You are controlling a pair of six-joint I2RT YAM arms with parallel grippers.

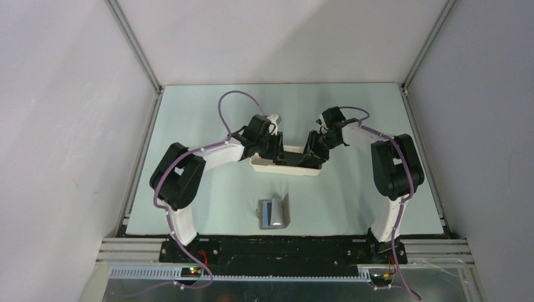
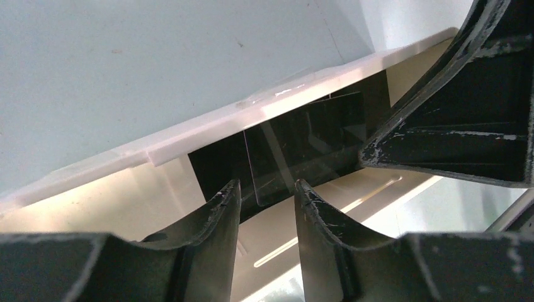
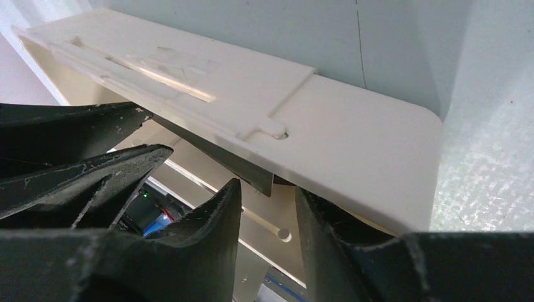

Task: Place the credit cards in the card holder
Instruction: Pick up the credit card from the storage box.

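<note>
Left gripper (image 2: 264,192) and right gripper (image 3: 267,189) stand spread over black credit cards (image 2: 302,138) in the white tray (image 2: 208,132), mid-tabletop (image 1: 201,119); the card holder (image 1: 275,212) lies open near the front edge, seemingly unfilled.

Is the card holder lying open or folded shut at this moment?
Open. The card holder lies unfolded in the top view, its silvery-blue inside facing up and one flap tilted upward.
</note>
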